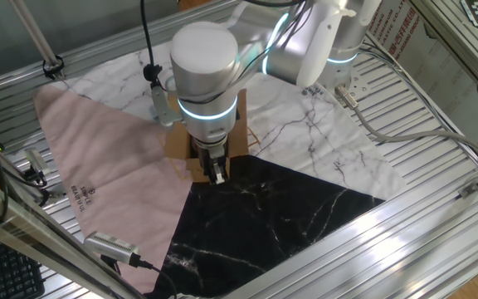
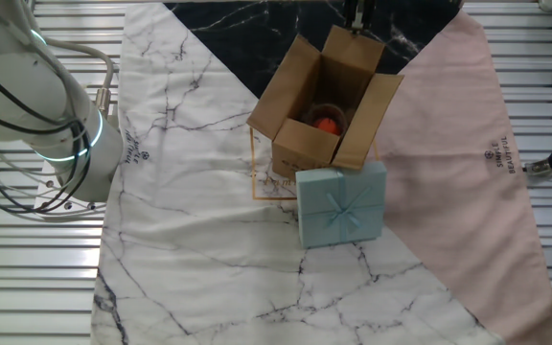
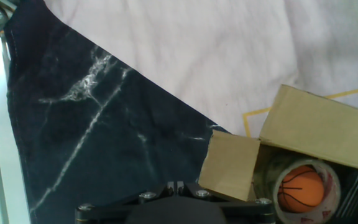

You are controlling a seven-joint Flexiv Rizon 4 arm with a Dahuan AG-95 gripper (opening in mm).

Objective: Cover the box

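Cardboard box (image 2: 322,105): brown corrugated carton, standing upright on the worktop (image 2: 190,240) where the white marble cloth, the black marble cloth and the pink cloth meet; all four flaps are standing open.
Inside the box: a small orange ball (image 3: 298,187) sits in a roll of tape (image 3: 277,171), seen in the hand view.
Neighbour: a light blue gift box (image 2: 341,204) touches or nearly touches the carton on the side far from the tool.
Tool (image 1: 217,171): it hangs over the black cloth, just at the edge of the carton; the fingers are pressed together.
Key relation: the nearest flap (image 3: 230,165) rises between the tool and the cavity, so the carton lies just ahead of the fingers.
Judgement: this near flap probably should be pushed inward first, away from the tool.
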